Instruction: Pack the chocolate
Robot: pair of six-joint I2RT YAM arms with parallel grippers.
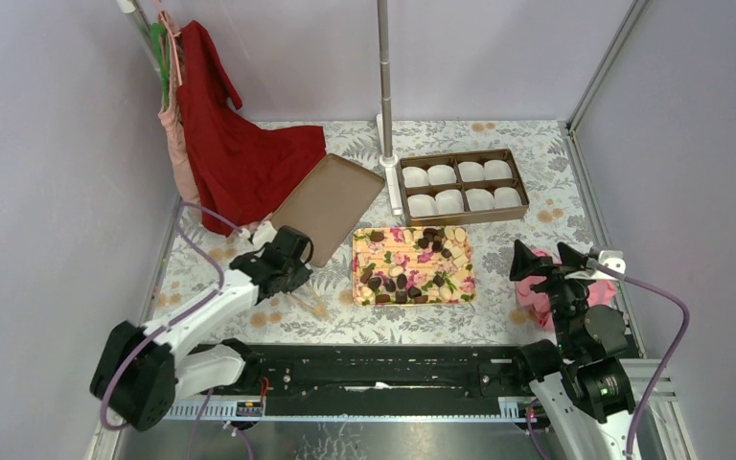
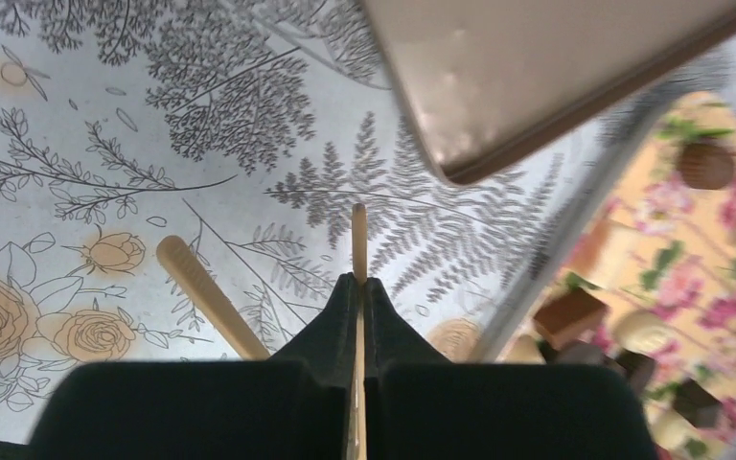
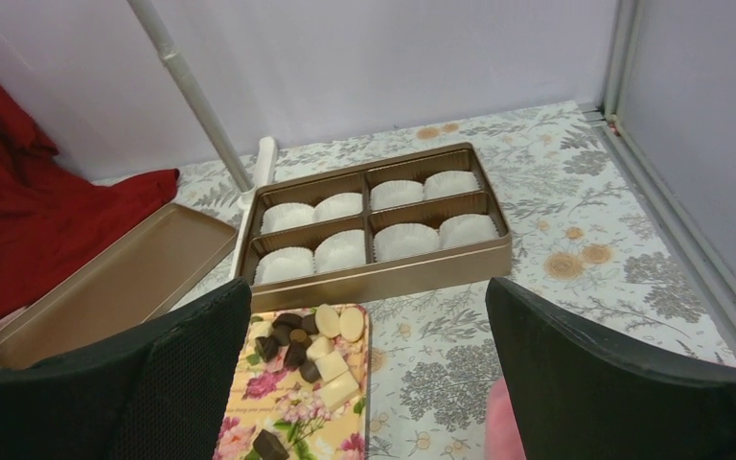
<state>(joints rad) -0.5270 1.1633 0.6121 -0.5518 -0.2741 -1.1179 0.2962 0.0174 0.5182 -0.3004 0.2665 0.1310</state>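
The left gripper [image 2: 360, 283] is pressed together on a thin wooden stick [image 2: 359, 240], which is pinched edge-on between the jaws and pointed out over the flowered tablecloth [image 2: 77, 144]. A second wooden stick [image 2: 206, 292] is seen splayed off to its left, so a pair of tongs is probably being held by one arm, though this cannot be told for certain. The tool is judged to be gripped so that small pieces can be lifted cleanly.

The right gripper [image 3: 364, 302] is spread wide, with nothing held in it.

The chocolate [image 1: 401, 281] is gathered on the floral tray [image 1: 356, 268], near the left gripper. None is yet placed in the white paper cups [image 1: 441, 174] of the open box [image 1: 523, 192], whose lid [image 1: 331, 206] is laid aside so that the compartments are left free.
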